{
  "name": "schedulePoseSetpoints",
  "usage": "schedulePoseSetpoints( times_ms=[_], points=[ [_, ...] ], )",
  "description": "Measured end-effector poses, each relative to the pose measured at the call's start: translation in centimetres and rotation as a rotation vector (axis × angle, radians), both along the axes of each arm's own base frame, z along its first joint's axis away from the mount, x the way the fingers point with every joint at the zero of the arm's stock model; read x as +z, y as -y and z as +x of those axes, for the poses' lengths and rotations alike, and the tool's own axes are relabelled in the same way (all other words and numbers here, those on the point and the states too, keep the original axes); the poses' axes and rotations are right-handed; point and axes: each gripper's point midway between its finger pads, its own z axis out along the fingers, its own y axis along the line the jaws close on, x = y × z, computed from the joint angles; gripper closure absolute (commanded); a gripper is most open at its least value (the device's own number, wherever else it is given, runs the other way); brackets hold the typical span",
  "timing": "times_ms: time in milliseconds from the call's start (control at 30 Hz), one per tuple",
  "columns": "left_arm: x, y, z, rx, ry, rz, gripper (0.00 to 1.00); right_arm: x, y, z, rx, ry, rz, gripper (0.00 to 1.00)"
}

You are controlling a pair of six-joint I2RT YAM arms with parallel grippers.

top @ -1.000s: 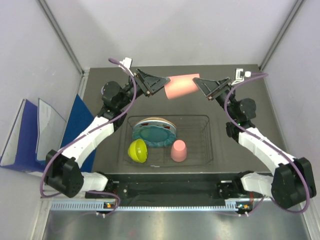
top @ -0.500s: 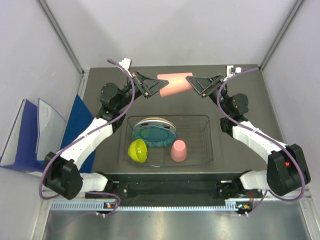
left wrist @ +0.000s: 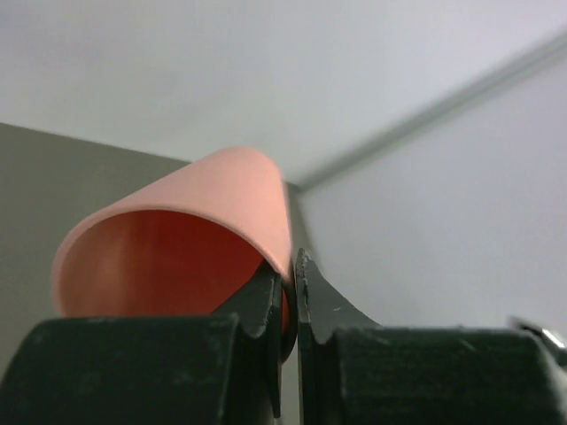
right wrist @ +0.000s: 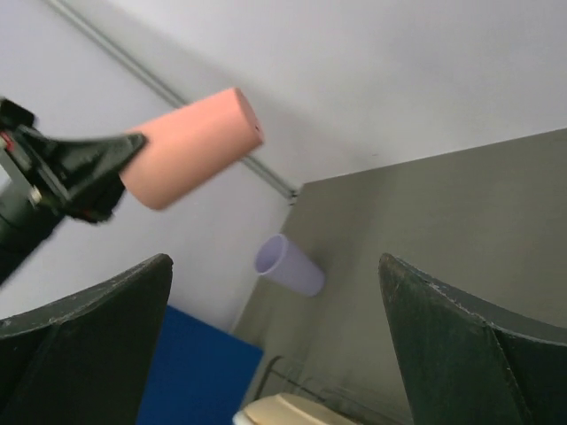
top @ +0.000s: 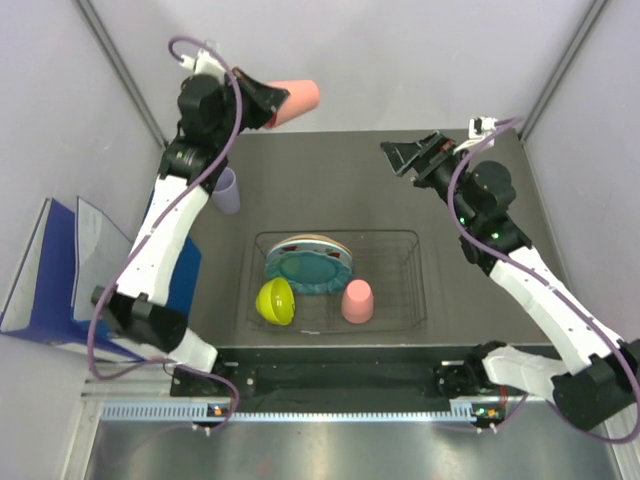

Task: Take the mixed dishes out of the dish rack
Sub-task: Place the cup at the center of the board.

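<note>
My left gripper (top: 270, 105) is raised high at the back left and is shut on the rim of a salmon-pink cup (top: 296, 98). In the left wrist view the rim of the salmon-pink cup (left wrist: 182, 226) is pinched between the jaws of the left gripper (left wrist: 291, 297). My right gripper (top: 402, 156) hangs open and empty to the cup's right. From the right wrist the salmon-pink cup (right wrist: 190, 146) is in the air, well apart from the right gripper (right wrist: 275, 345). A lavender cup (top: 226, 190) stands on the table at the left. The dish rack (top: 418, 280) holds a teal plate (top: 308, 266), a yellow-green bowl (top: 276, 300) and a second pink cup (top: 357, 301).
More plates (top: 305, 240) stand on edge behind the teal one. Blue panels (top: 60, 270) lean at the left, just off the table. Grey walls enclose the table on three sides. The lavender cup (right wrist: 291, 266) and a pale plate rim (right wrist: 283, 412) appear between the right fingers.
The cup was between both grippers above the rack. The left gripper closed on it and carried it up and to the left. The right gripper opened and stayed roughly in place.
</note>
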Motion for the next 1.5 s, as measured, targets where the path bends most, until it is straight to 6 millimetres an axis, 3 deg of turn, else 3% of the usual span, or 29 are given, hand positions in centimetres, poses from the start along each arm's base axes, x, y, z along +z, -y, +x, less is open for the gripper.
schedulePoseSetpoints(
  times_ms=[67,133,200,267,400,467,533,700,933,1233,1367,1433,1467,1500],
  points=[
    [0.5,-1.2,3.1,0.113,-0.025,0.088,1.0,-0.3,0.5,-0.1,-0.055,-0.019,-0.055,0.0],
    [-1.0,-2.4,6.0,0.207,-0.086,0.187,1.0,-1.2,0.7,-0.1,-0.096,-0.049,-0.114,0.0],
    [-3.9,-3.5,9.0,0.287,-0.167,0.302,1.0,-2.8,0.8,-0.2,-0.127,-0.088,-0.182,0.0],
    [-8.2,-4.6,11.6,0.355,-0.256,0.427,1.0,-4.4,1.2,-0.3,-0.154,-0.126,-0.245,0.0],
    [-17.6,-7.1,12.4,0.413,-0.467,0.669,1.0,-6.1,2.4,-0.3,-0.205,-0.157,-0.315,0.0],
    [-20.8,-8.0,12.3,0.414,-0.538,0.764,1.0,-6.7,2.8,-0.5,-0.219,-0.167,-0.339,0.0],
    [-22.5,-8.4,12.1,0.408,-0.578,0.816,1.0,-7.1,3.0,-0.5,-0.223,-0.174,-0.355,0.0],
    [-25.1,-8.7,12.1,0.394,-0.63,0.869,1.0,-8.0,2.9,-0.4,-0.221,-0.189,-0.383,0.0],
    [-27.0,-8.6,12.3,0.375,-0.659,0.887,1.0,-10.0,2.6,0.0,-0.214,-0.226,-0.418,0.0],
    [-32.3,-8.6,12.3,0.29,-0.766,0.907,1.0,-12.2,2.1,0.5,-0.201,-0.271,-0.452,0.0],
    [-32.9,-8.8,12.1,0.273,-0.785,0.907,1.0,-12.6,1.9,0.6,-0.193,-0.278,-0.458,0.0],
    [-32.9,-8.7,12.1,0.265,-0.785,0.899,0.87,-12.6,1.7,0.5,-0.188,-0.279,-0.46,0.0],
    [-32.9,-8.7,12.1,0.263,-0.786,0.897,0.7,-12.7,1.7,0.5,-0.188,-0.28,-0.46,0.0],
    [-32.9,-8.7,12.1,0.26,-0.786,0.895,0.6,-12.7,1.7,0.6,-0.187,-0.28,-0.461,0.01]
  ],
)
